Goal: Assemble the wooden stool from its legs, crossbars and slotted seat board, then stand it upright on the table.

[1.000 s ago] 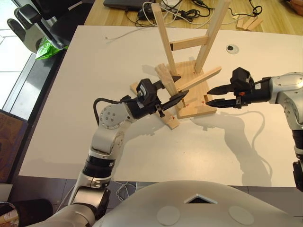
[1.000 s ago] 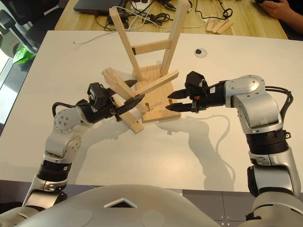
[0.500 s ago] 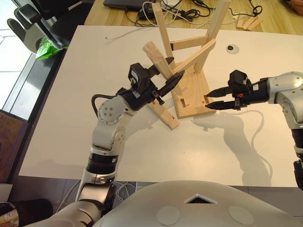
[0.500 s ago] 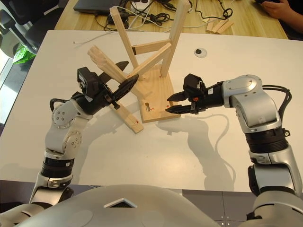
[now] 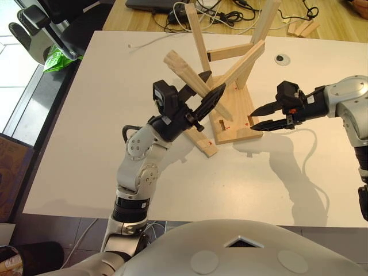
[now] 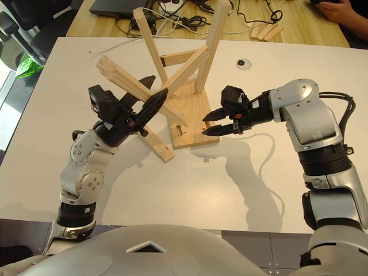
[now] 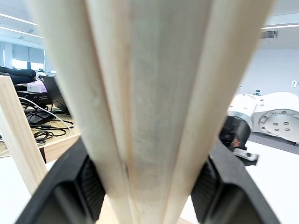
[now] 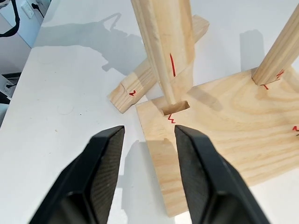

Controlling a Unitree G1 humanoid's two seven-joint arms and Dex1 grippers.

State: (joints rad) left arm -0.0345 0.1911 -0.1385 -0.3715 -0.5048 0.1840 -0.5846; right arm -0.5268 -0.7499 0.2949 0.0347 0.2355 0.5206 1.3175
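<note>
One leg frame [image 5: 179, 66] is gripped in my left hand [image 5: 214, 81]; right hand [image 5: 255, 117] open, empty. I would square its end over the slot [image 8: 176, 107].

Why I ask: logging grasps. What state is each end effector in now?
Left end effector: closed on a leg.
Right end effector: open, empty.

A white table [image 5: 69, 149] spans the middle, with hard shadows cast on it by bright light. Past its far edge stands a wooden desk [image 5: 138, 20] carrying a dark laptop [image 5: 150, 4] and tangled cables [image 5: 221, 12]. At far left a black office chair [image 5: 37, 26] stands on dark grey floor tiles [image 5: 8, 69].
</note>
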